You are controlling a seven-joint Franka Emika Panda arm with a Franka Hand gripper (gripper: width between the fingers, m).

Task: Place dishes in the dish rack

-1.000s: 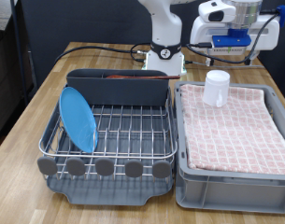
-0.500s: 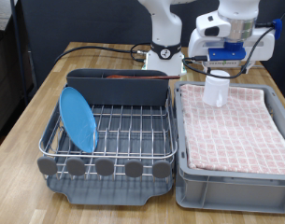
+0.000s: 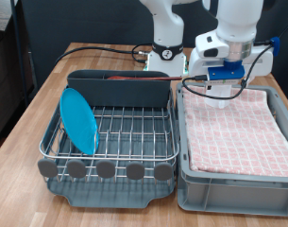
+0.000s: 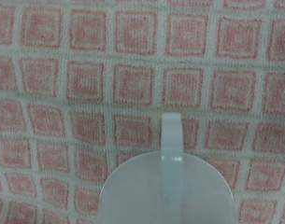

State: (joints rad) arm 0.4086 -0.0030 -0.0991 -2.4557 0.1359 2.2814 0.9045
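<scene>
The small white cup (image 3: 221, 97) stands on the pink checkered cloth in the grey bin, at the exterior view's right. My gripper (image 3: 223, 87) is directly above the cup and low over it, hiding its top. In the wrist view the cup's rim (image 4: 165, 191) and handle (image 4: 170, 138) fill the lower middle, with no fingers across them; the jaws stand open. The light-blue plate (image 3: 77, 119) stands on edge in the dish rack (image 3: 125, 130), at its left side. The reddish-brown wooden spoon (image 3: 134, 78) lies in the rack's tall grey back compartment.
The grey bin (image 3: 233, 189) with the pink checkered cloth (image 3: 240, 132) sits to the right of the rack on the wooden table (image 3: 30, 113). The robot's base and cables (image 3: 167, 52) are behind the rack.
The gripper has moved left and down from the upper right until it is over the cup. The cup, plate and spoon have not moved.
</scene>
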